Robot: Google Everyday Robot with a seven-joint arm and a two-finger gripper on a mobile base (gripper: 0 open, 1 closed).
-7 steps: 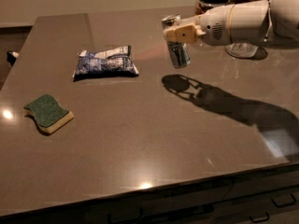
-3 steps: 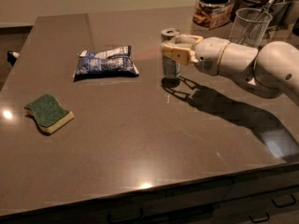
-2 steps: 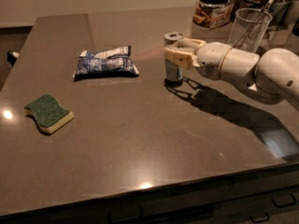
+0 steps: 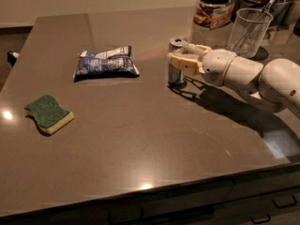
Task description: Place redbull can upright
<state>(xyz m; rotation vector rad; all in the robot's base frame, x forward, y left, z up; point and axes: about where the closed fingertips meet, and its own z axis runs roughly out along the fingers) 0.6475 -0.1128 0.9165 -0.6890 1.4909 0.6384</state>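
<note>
The redbull can [image 4: 176, 74] stands upright on the dark table [image 4: 140, 139], right of centre, its silver top showing. My gripper [image 4: 180, 56] reaches in from the right on a white arm [image 4: 253, 76]. Its fingers [image 4: 183, 63] sit on either side of the can's upper body and are opening to release it. The near finger hides the can's middle.
A blue and white foil snack bag [image 4: 106, 63] lies left of the can. A green and yellow sponge [image 4: 48, 113] lies near the left edge. A clear cup with a whisk [image 4: 248, 32] and a lidded jar [image 4: 213, 8] stand behind the arm at the back right.
The gripper carried the can down from above the table and a little to the left. The can now rests upright on the surface, and has hardly moved in the last moments.
</note>
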